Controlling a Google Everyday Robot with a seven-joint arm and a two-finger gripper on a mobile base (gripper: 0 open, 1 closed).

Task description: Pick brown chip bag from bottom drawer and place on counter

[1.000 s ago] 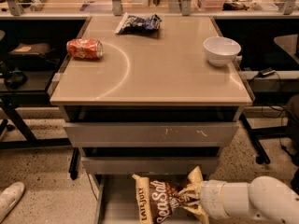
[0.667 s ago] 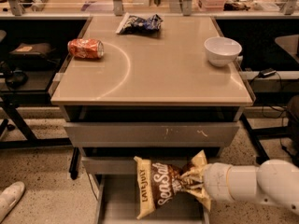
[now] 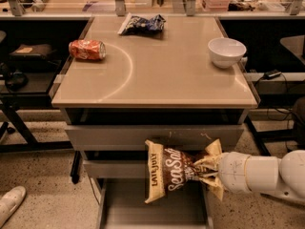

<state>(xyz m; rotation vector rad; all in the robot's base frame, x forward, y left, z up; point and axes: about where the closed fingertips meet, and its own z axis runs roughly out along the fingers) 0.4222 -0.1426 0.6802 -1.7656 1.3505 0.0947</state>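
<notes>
The brown chip bag point(image 3: 172, 170) with white "Sea Salt" lettering hangs in the air in front of the two upper drawer fronts, above the open bottom drawer point(image 3: 151, 208). My gripper point(image 3: 206, 171) comes in from the right on a white arm and is shut on the bag's crumpled right end. The drawer's flat grey floor shows below the bag. The beige counter point(image 3: 157, 75) with its faint curved white line lies above and behind the bag.
On the counter lie a red soda can point(image 3: 87, 49) at the left, a dark blue-and-white chip bag point(image 3: 141, 24) at the back and a white bowl point(image 3: 227, 51) at the right. A white shoe point(image 3: 10, 207) shows at the lower left floor. Black side tables flank the cabinet.
My gripper has lifted the brown chip bag up out of the bottom drawer; it now hangs level with the upper drawer fronts.
</notes>
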